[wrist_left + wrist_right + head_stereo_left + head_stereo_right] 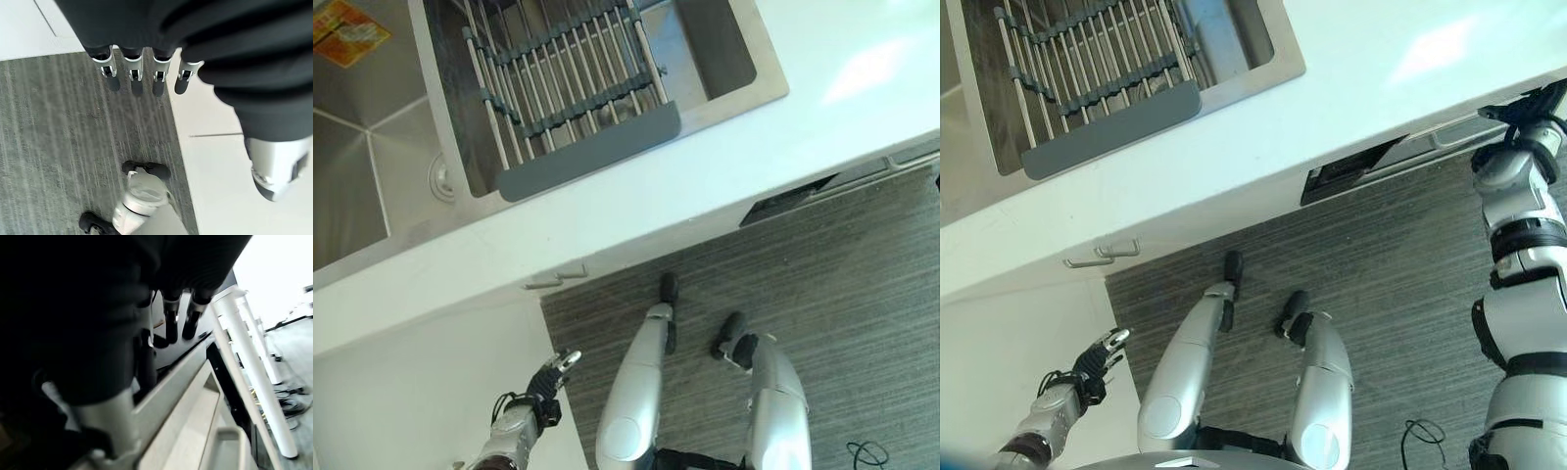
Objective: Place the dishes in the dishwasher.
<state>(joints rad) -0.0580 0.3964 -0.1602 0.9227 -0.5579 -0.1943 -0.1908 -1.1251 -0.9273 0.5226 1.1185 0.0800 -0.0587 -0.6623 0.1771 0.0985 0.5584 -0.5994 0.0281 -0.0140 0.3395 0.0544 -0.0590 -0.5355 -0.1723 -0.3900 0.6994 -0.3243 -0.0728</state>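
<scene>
No dishes show on the counter or in either hand. The dishwasher door point(1400, 155) under the white countertop point(705, 186) stands slightly ajar, with a dark gap point(788, 201) along its top edge. My right hand point(1526, 106) is up at the right end of the door's handle bar point(1454, 135). In the right wrist view its fingers point(171, 325) look straight, their tips beside the pale handle bar point(254, 377) and at the gap. My left hand point(555, 375) hangs low at the left by a white cabinet, with straight fingers point(134, 78) and nothing in it.
A steel sink point(372, 176) is set in the counter, and a grey roll-up drying rack point(573, 88) lies across its right basin. Two cabinet handles point(553, 279) sit below the counter edge. A white cabinet front point(411, 392) is at lower left, above grey striped floor point(842, 284).
</scene>
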